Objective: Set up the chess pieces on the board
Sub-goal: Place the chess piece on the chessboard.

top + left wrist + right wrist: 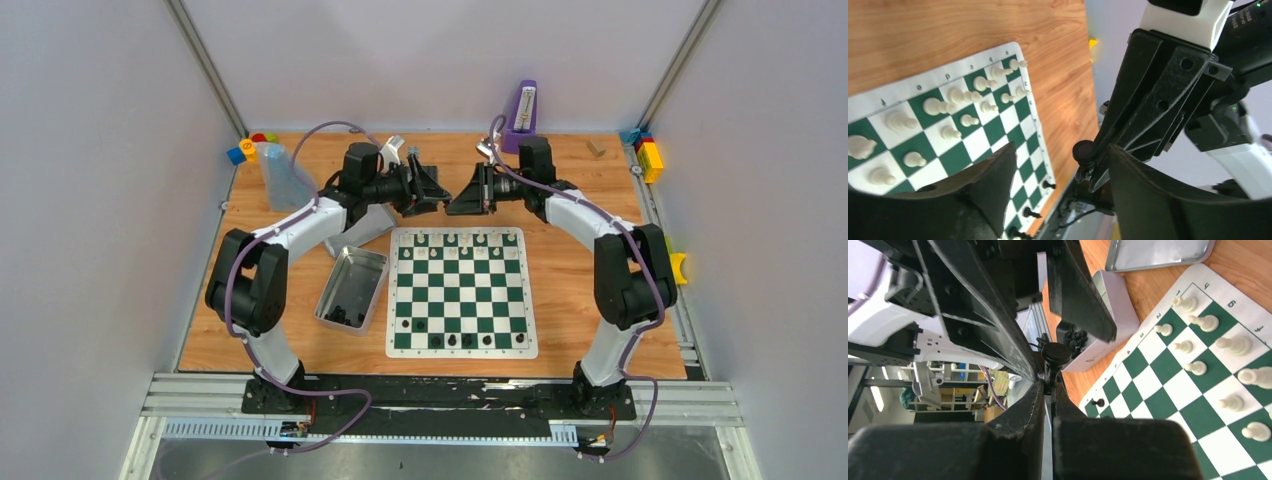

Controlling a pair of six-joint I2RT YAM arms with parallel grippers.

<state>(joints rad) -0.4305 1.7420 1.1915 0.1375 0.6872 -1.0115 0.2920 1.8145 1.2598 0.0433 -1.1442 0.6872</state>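
Observation:
The board (pixel 460 292) lies mid-table, with cream-white chess pieces (pixel 465 240) on its far rows and a few black ones (pixel 450 340) on the near rows. Both grippers meet in the air just beyond the board's far edge. My right gripper (pixel 1050 385) is shut on a black chess piece (pixel 1056 354), whose round base sticks out past the fingertips. My left gripper (pixel 1062 150) is open, its fingers on either side of that same black piece (pixel 1084 151) without touching it. The board (pixel 993 130) with white pieces (pixel 933 106) shows below.
A silver tin (pixel 352 288) with loose black pieces (pixel 345 315) stands left of the board, and its lid (pixel 365 228) lies behind it. A purple metronome (pixel 523 108), a clear blue container (pixel 283 175) and coloured blocks (pixel 650 155) line the table's far edge and corners.

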